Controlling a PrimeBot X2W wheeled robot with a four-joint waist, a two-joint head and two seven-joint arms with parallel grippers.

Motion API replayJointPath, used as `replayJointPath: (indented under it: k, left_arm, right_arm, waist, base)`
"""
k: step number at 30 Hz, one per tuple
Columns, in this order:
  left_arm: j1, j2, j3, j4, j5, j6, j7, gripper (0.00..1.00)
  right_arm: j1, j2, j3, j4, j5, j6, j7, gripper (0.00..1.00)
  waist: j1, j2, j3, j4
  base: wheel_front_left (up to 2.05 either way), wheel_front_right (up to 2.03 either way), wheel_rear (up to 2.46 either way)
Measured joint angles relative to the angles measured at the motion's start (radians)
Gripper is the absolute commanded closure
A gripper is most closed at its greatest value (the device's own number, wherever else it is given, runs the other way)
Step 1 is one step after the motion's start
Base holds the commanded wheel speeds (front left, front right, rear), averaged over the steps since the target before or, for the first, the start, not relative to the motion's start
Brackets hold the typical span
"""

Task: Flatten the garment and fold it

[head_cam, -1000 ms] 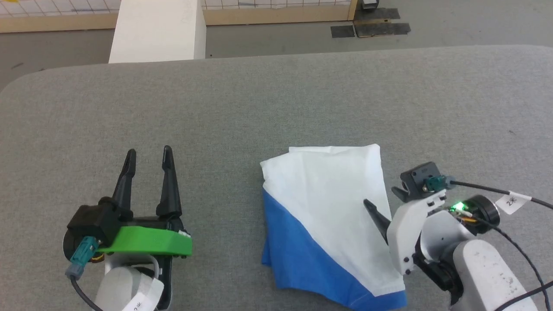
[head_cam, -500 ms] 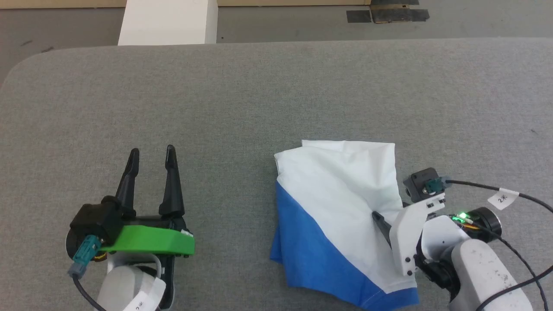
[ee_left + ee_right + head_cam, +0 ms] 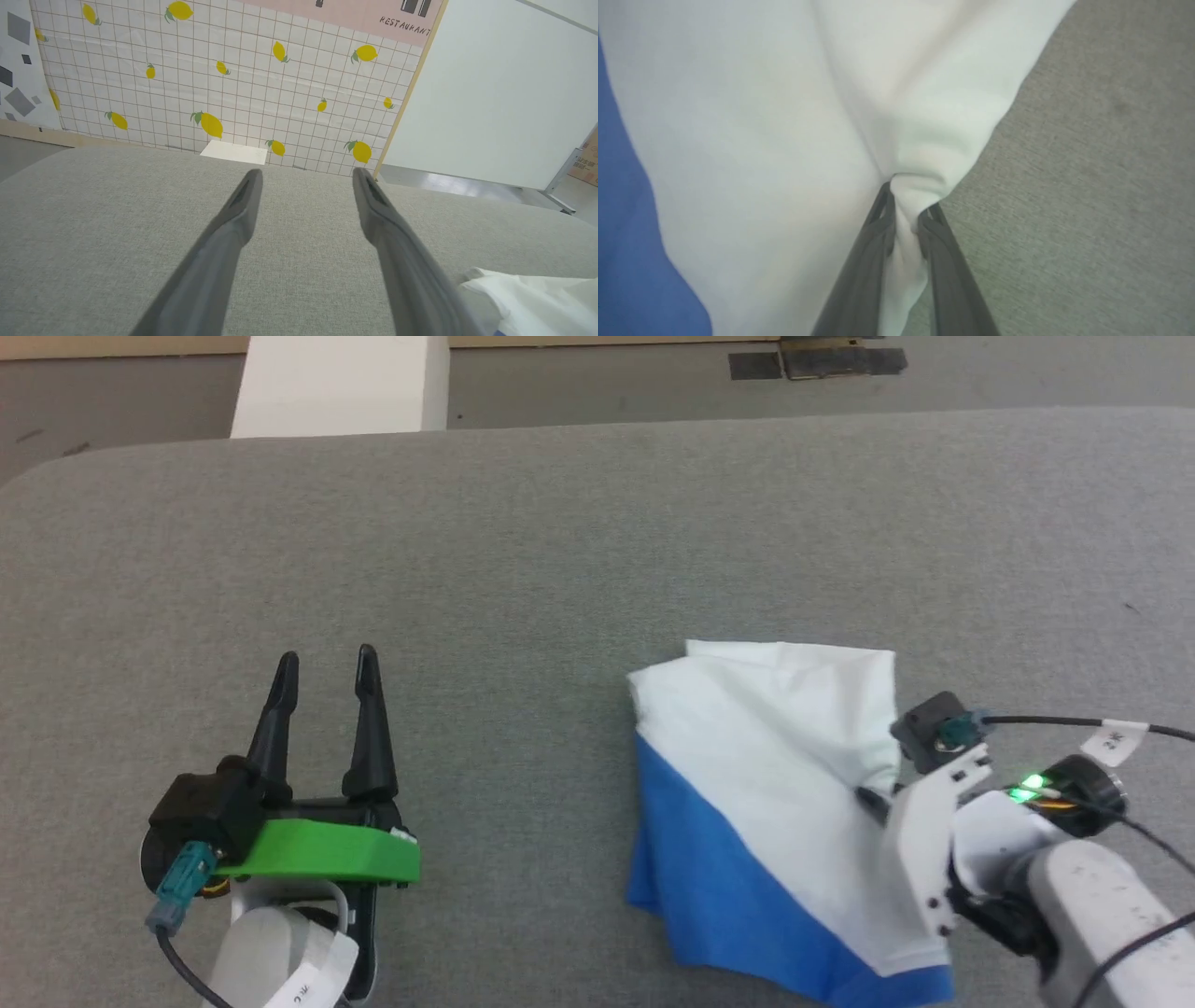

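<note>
Garment (image 3: 756,747) lies folded on the grey surface (image 3: 560,541) — right gripper (image 3: 906,212) fingers pinch its white edge between them; left gripper (image 3: 327,661) fingers stand wide and empty, well apart from the cloth.

A grey, cloth-covered desk (image 3: 560,551) is stretching across the head view, its far left corner rounding off. Beyond its far edge a white block (image 3: 336,387) is standing on the grey floor (image 3: 607,383), with dark patches (image 3: 817,359) lying on that floor further right. In the left wrist view a white tiled wall (image 3: 233,84) dotted with yellow lemons is rising behind the desk, a pink sign (image 3: 364,11) reading "RESTAURANT" is sitting above it, and a plain white panel (image 3: 504,93) is standing to its right, a wooden strip (image 3: 406,98) dividing the two.
</note>
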Motion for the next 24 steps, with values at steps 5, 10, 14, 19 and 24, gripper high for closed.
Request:
replayJointPath:
  k: [5, 10, 14, 19, 24]
  left_arm:
    - [-0.003, 0.000, 0.001, -0.007, 0.006, -0.001, 0.000, 0.00]
    - [-0.032, 0.002, 0.001, -0.012, 0.039, -0.001, 0.000, 0.00]
    - [-0.065, 0.016, -0.004, -0.020, 0.057, 0.000, 0.001, 0.00]
    - [-0.110, 0.039, -0.014, -0.060, 0.084, 0.010, 0.034, 0.00]
    - [-0.156, 0.073, -0.016, -0.134, 0.122, 0.026, 0.084, 0.00]
  right_arm:
    - [-0.014, -0.192, 0.068, -0.054, 0.052, 0.000, 0.023, 1.00]
    - [-0.063, -0.320, 0.112, -0.051, 0.091, 0.000, 0.010, 1.00]
    - [-0.130, -0.372, 0.135, -0.003, 0.113, 0.000, -0.034, 1.00]
    - [-0.240, -0.405, 0.154, 0.109, 0.124, 0.000, -0.114, 1.00]
    - [-0.345, -0.445, 0.160, 0.253, 0.122, 0.000, -0.213, 1.00]
  waist:
    - [0.0000, 0.0000, 0.012, -0.052]
    - [0.0000, 0.0001, 0.040, -0.123]
    - [0.0000, 0.0001, 0.077, -0.183]
    - [0.0000, 0.0000, 0.151, -0.239]
    - [0.0000, 0.0000, 0.244, -0.278]
  base:
    - [0.00, 0.00, 0.00]
    - [0.00, 0.00, 0.00]
    - [0.00, 0.00, 0.00]
    - [0.00, 0.00, 0.00]
    - [0.00, 0.00, 0.00]
